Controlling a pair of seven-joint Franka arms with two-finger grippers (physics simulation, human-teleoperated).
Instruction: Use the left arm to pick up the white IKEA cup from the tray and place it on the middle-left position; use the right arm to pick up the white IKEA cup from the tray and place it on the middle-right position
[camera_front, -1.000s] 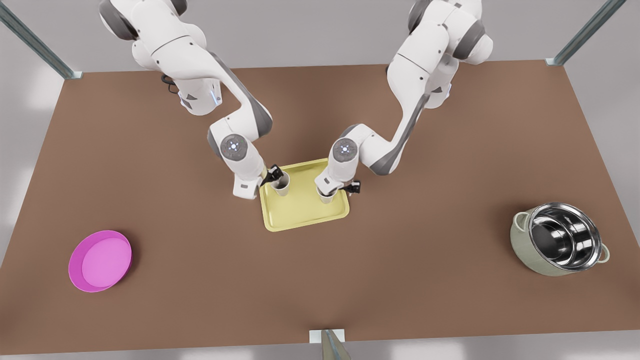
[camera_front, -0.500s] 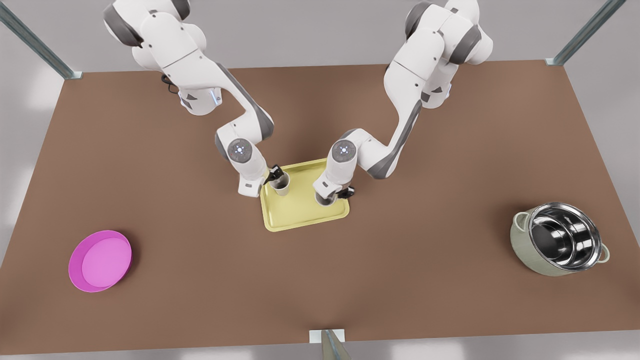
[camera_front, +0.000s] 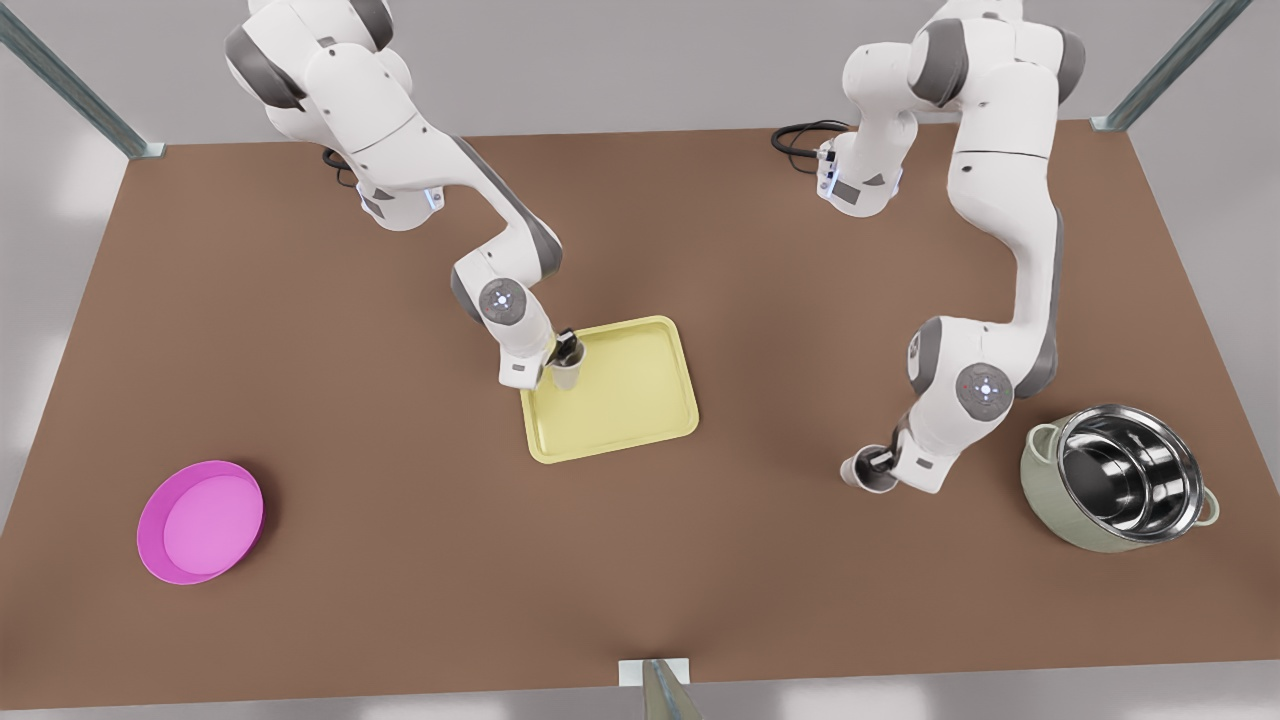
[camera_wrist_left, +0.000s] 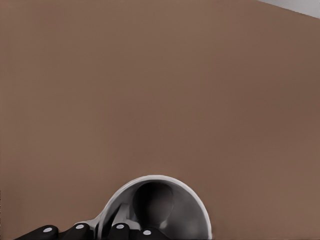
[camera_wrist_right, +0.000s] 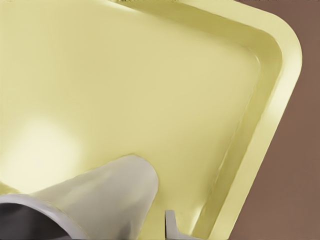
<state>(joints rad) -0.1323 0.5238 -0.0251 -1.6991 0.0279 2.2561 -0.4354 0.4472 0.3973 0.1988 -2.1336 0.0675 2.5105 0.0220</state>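
Front view: left gripper (camera_front: 880, 462) clasps cup (camera_front: 860, 473) near pot (camera_front: 1120, 490); right gripper (camera_front: 563, 352) seemingly grips tray cup (camera_front: 567, 377)

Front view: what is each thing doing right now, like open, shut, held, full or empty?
Left gripper: shut on the carried cup, low over bare table near the pot.
Carried cup: held, off the tray, empty.
Right gripper: at the tray cup.
Tray cup: at the tray's edge.
Tray: flat on the table.
Pink bowl: upright, empty.
Pot: lidless, empty.
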